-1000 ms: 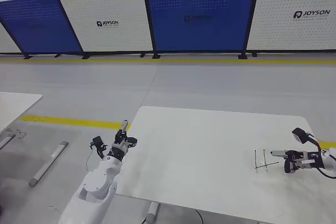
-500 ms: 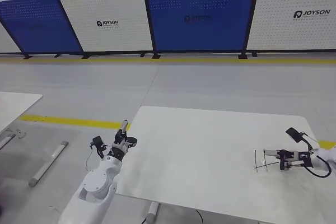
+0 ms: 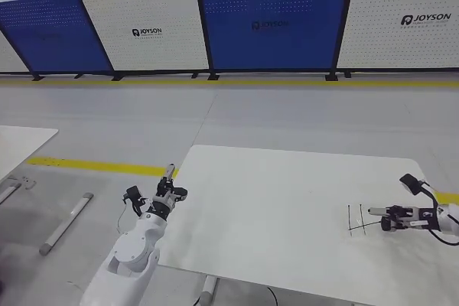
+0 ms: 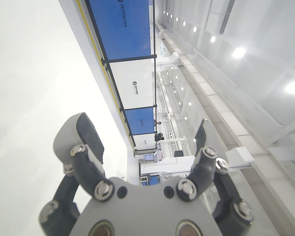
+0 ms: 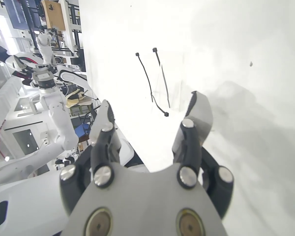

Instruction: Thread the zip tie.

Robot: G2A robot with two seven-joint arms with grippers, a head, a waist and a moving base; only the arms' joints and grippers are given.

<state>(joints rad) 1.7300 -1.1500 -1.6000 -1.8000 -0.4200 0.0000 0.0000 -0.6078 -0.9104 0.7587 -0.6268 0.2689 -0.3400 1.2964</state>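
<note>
Black plastic zip ties (image 5: 164, 82), thin straps with small square heads: held up above the white rectangular table (image 3: 275, 206), in the lower right of the top view near the table's right edge. At least two are showing, possibly three. Two are roughly side by side, and a bowed one is crossing or touching another; which it is cannot be told.

Right gripper (image 5: 150, 99), grey, two-fingered: hanging low over the table just beside the ties and pointing at them. Its fingers are standing well apart and holding nothing. Neither fingertip is touching the tabletop.

Left gripper (image 4: 141, 124), same make: sitting at the table's left edge in the lower left of the top view, well apart from the ties. Its fingers are spread and empty.

Step in hand, as judged: picking up one tie, with threading not yet begun.

Handling notes:
- The straps are thin and held up above the table, so the fingertips probably need to close in the air across the strap's width.
- The straighter tie apart from the crossing pair looks the safer choice, since closing near the crossing risks lifting two ties.
- Gripping close to the head would leave the tail free for the other gripper to feed through.
</note>
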